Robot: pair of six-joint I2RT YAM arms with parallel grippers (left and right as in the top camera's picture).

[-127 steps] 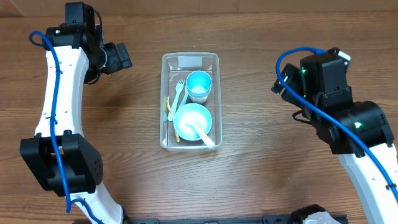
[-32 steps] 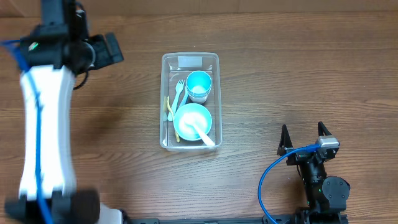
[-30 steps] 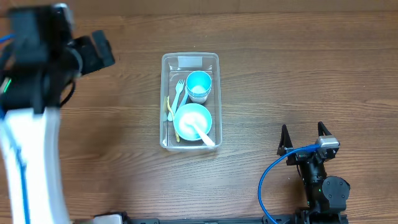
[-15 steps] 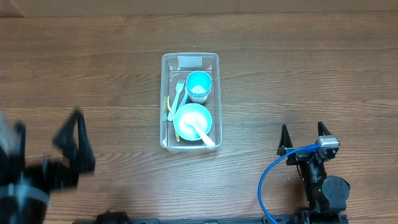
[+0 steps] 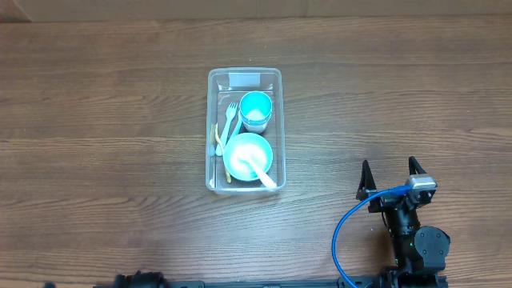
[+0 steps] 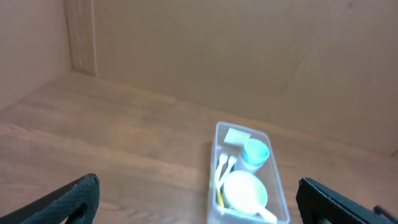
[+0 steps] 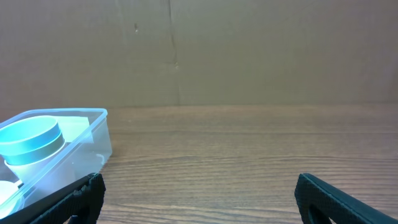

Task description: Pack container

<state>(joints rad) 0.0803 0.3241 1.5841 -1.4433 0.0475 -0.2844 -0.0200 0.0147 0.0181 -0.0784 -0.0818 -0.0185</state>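
The clear rectangular container (image 5: pixel 245 76) stands at the table's middle. Inside it are a teal cup (image 5: pixel 256 106) stacked in a white one, a teal bowl (image 5: pixel 246 154) with a white spoon (image 5: pixel 264 175), and white and yellow cutlery (image 5: pixel 221 128) along its left side. My right gripper (image 5: pixel 388 176) rests open and empty at the front right, well apart from the container. My left gripper is out of the overhead view; in the left wrist view (image 6: pixel 199 200) its fingers are wide open and empty, with the container (image 6: pixel 274 180) ahead. The right wrist view shows the container's corner (image 7: pixel 93 134) at left.
A brown cardboard wall (image 6: pixel 217 50) stands behind the table. A blue cable (image 5: pixel 352 220) runs from the right arm's base at the front edge.
The left arm has swung from the far left of the table down to the front and out of the overhead view. The right arm earlier folded down to the front right and has stayed there.
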